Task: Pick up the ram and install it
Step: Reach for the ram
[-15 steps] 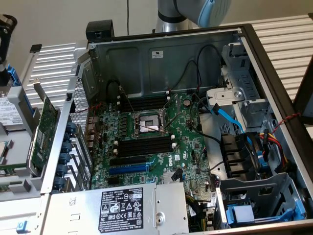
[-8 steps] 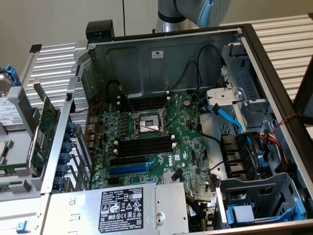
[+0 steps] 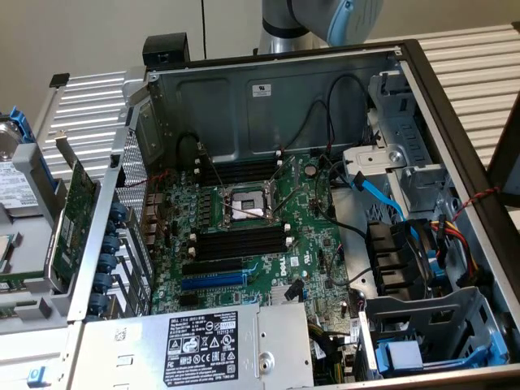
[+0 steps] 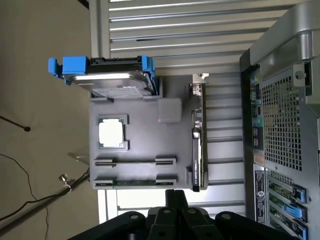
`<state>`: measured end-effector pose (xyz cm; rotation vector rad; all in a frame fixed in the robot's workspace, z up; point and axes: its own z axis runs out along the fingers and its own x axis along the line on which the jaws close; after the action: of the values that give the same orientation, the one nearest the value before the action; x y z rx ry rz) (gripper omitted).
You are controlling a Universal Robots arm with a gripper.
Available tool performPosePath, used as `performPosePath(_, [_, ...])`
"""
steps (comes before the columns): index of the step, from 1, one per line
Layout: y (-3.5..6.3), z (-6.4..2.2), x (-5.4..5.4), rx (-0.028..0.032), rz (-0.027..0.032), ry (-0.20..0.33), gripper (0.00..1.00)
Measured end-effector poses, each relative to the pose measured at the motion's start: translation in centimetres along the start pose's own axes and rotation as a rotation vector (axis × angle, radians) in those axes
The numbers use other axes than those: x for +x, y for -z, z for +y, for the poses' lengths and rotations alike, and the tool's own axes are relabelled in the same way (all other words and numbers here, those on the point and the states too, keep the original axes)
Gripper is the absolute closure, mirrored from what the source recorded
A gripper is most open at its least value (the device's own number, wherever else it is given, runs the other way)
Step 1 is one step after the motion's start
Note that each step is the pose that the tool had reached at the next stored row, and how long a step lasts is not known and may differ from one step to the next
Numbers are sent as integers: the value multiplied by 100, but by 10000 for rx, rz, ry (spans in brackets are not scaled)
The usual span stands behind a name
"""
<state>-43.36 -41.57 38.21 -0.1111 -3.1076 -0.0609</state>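
The jaws are closed tip to tip with nothing between them, hanging above the table outside the computer case. The step in hand looks like the approach to the pickup: nothing is gripped and nothing is touched.

Just ahead of the jaw tips lies the near edge of a grey tray. The closest of its two long holders carries a thin green strip seen edge-on, which I take to be the ram. It stands in its clips, apart from the jaws. The second holder, one row farther out, also holds a thin strip seen edge-on. Beyond it sit a processor chip and, farthest off, a hard drive in a blue carrier. To one side of the jaws the expansion card stands on edge along the tray's border.

In the exterior view the motherboard lies open in the case, and its black memory slots look unfilled.

As I judge it, taking the stick calls for jaws parted just wider than the board is thick, squared across its long edge near the middle, and lowered straight without knocking the clips.
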Motion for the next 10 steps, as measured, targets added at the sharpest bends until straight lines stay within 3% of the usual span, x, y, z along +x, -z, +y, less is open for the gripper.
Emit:
performPosePath(1, [-3, 3, 39, 33, -2, -1, 89])
performPosePath(6, [-17, -3, 204, 376, -28, -7, 89])
performPosePath(7, [-21, -5, 228, 419, -35, -7, 89])
performPosePath(10, [-36, -9, 269, 431, -75, -7, 89])
